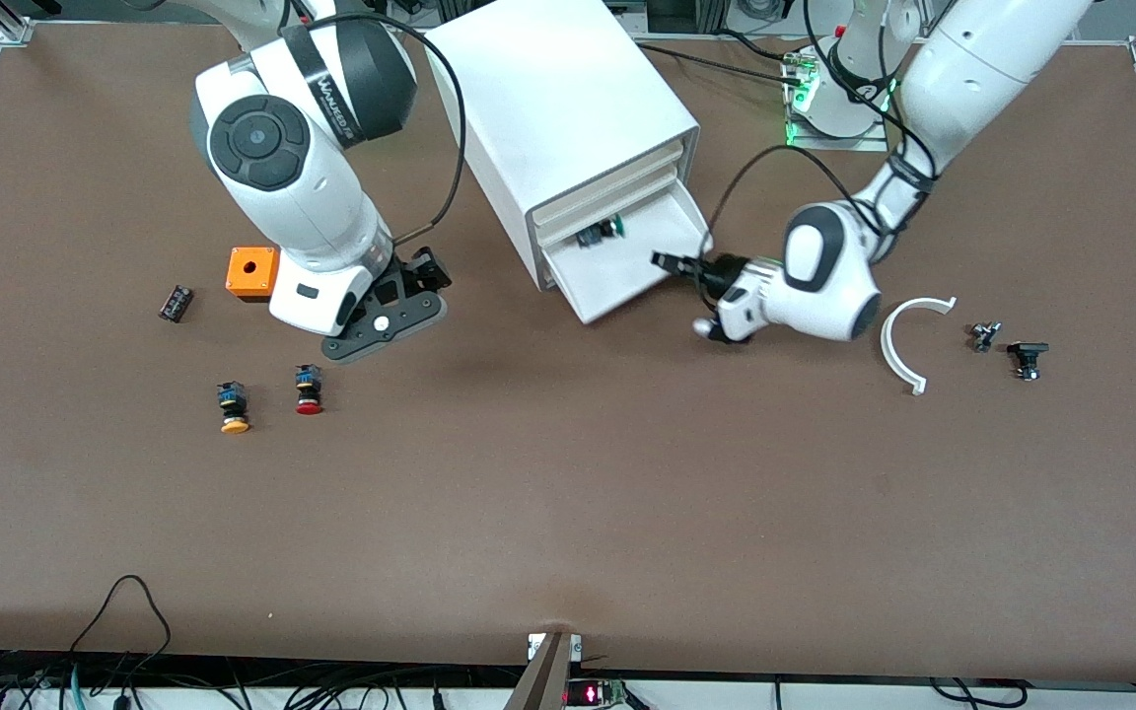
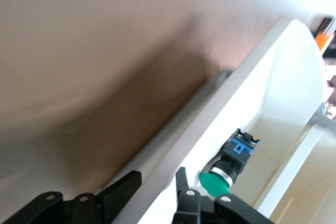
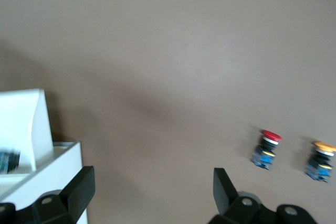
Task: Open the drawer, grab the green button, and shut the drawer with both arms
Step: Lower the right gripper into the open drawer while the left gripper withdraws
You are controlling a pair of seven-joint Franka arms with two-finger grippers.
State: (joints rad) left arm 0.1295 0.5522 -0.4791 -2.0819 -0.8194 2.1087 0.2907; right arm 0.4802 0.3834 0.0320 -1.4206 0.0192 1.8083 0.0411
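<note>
- We see the wide shallow white plastic tray drawer point(image 1: 627, 266), lowest in the big white cabinet point(image 1: 568, 108), standing pulled out over the brown worktop point(image 1: 568, 513).
- The small green-capped push button with black body and blue band point(image 1: 600, 233) lies on its side deep in that drawer, partly tucked under the cabinet's front edge in the front view; the left wrist view shows it point(image 2: 231, 169) more plainly, cap toward the camera.
- The left arm's black two-finger gripper point(image 1: 674, 264) sits at the drawer's front wall, about the middle of it. Its jaws straddle that wall, one inside the tray, one outside; we cannot tell if they press it.
- The right arm's black gripper point(image 1: 400, 306) hangs over bare worktop beside the cabinet, jaws spread wide and holding nothing; only the tips show in its wrist view.
- A red-capped button point(image 1: 309, 390) and an orange-yellow-capped button point(image 1: 234, 408) lie nearer the front camera.
- An orange box point(image 1: 251, 272) is partly hidden by the right arm.
</note>
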